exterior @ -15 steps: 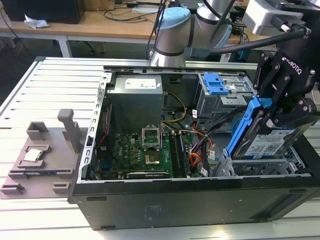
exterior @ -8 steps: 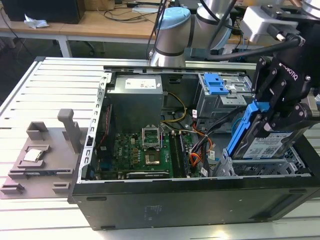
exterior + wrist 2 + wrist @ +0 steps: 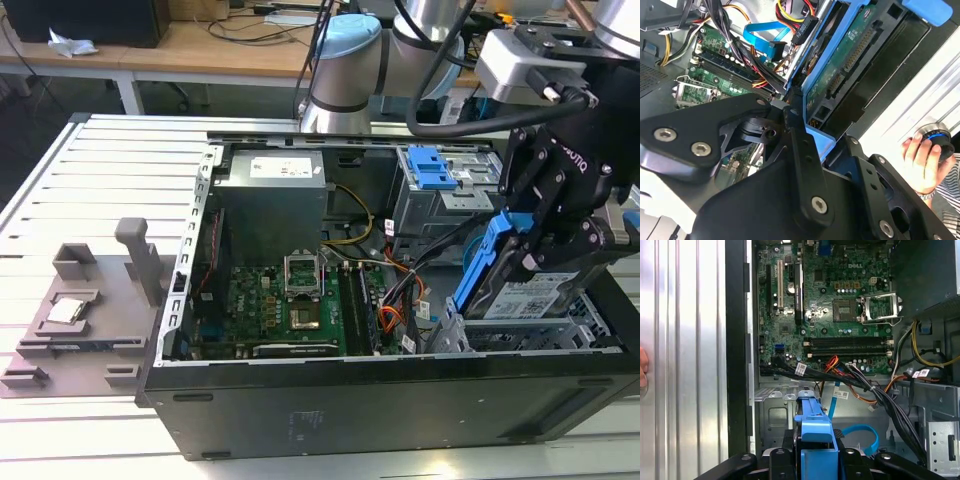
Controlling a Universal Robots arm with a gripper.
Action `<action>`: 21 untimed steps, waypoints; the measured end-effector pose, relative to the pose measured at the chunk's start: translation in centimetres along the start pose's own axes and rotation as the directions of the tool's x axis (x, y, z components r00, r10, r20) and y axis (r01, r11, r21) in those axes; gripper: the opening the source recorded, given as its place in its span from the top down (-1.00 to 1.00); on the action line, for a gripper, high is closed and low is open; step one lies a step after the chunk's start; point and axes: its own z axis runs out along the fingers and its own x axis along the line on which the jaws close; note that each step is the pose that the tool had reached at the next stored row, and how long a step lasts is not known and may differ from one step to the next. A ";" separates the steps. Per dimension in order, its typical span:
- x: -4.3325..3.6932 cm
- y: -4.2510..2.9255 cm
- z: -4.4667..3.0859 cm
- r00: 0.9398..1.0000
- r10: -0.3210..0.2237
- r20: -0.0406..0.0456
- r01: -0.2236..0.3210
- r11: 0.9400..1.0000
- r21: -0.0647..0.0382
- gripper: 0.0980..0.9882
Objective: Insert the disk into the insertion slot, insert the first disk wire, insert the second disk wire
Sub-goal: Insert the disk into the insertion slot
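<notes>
My gripper (image 3: pixel 545 258) is shut on the disk (image 3: pixel 535 297), a silver drive with a white label in a blue carrier (image 3: pixel 478 262). It holds the disk tilted, one end down, over the insertion slot (image 3: pixel 592 325), the low grey perforated cage in the case's corner at the exterior view's right. In the first wrist view the blue carrier (image 3: pixel 812 424) sits between the fingers (image 3: pixel 777 460), with the cage floor (image 3: pixel 777 412) beyond. In the second wrist view the disk's green board (image 3: pixel 850 55) faces the camera. A blue flat cable (image 3: pixel 860 432) and a black wire bundle (image 3: pixel 840 377) lie beside the cage.
The open computer case (image 3: pixel 350 400) lies on a slatted metal table (image 3: pixel 90 190). Inside are the motherboard (image 3: pixel 290 305), a power supply (image 3: pixel 270 195) and a taller cage with a blue latch (image 3: pixel 435 168). A person's hand (image 3: pixel 920 155) holds a knob near the case. A grey fixture (image 3: pixel 90 300) sits at the exterior view's left.
</notes>
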 end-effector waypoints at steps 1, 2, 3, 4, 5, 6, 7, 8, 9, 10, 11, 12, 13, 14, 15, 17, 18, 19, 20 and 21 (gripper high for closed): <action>0.00 0.00 0.01 1.000 0.000 0.000 0.000 1.000 0.000 0.39; 0.00 0.00 0.01 1.000 0.000 0.000 0.000 1.000 0.000 0.39; 0.00 0.00 0.02 1.000 0.000 0.000 0.000 1.000 0.000 0.39; 0.00 0.00 0.03 1.000 0.000 0.000 0.000 1.000 0.000 0.37; 0.00 0.00 0.02 1.000 0.000 0.000 0.000 1.000 0.000 0.37; 0.00 0.00 0.03 1.000 0.000 0.000 0.000 1.000 0.000 0.37; 0.00 0.00 0.04 1.000 0.000 0.000 0.000 1.000 0.000 0.22; 0.00 0.00 0.04 1.000 0.000 0.000 0.000 1.000 0.000 0.22; 0.00 0.00 0.04 1.000 0.000 0.000 0.000 1.000 0.000 0.22; 0.00 0.00 0.04 1.000 0.000 0.000 0.000 1.000 0.000 0.22; 0.00 0.00 0.04 1.000 0.000 0.000 0.000 1.000 0.000 0.22; 0.00 0.00 0.05 1.000 0.000 0.000 0.000 1.000 0.000 0.22; 0.00 0.00 0.05 1.000 0.000 0.000 0.000 1.000 0.000 0.22; 0.00 0.00 0.06 1.000 0.000 0.000 0.000 1.000 0.000 0.26; 0.00 0.00 0.06 1.000 0.000 0.000 0.000 1.000 0.000 0.41; 0.00 0.00 0.07 1.000 0.000 0.000 0.000 1.000 0.000 0.68; 0.00 0.00 0.08 1.000 0.000 0.000 0.000 1.000 0.000 0.96; 0.00 0.00 0.08 1.000 0.000 0.000 0.000 1.000 0.000 0.98; 0.00 0.00 0.09 1.000 0.000 0.000 0.000 1.000 0.000 0.98; 0.00 0.00 0.10 1.000 0.000 0.000 0.000 1.000 0.000 0.98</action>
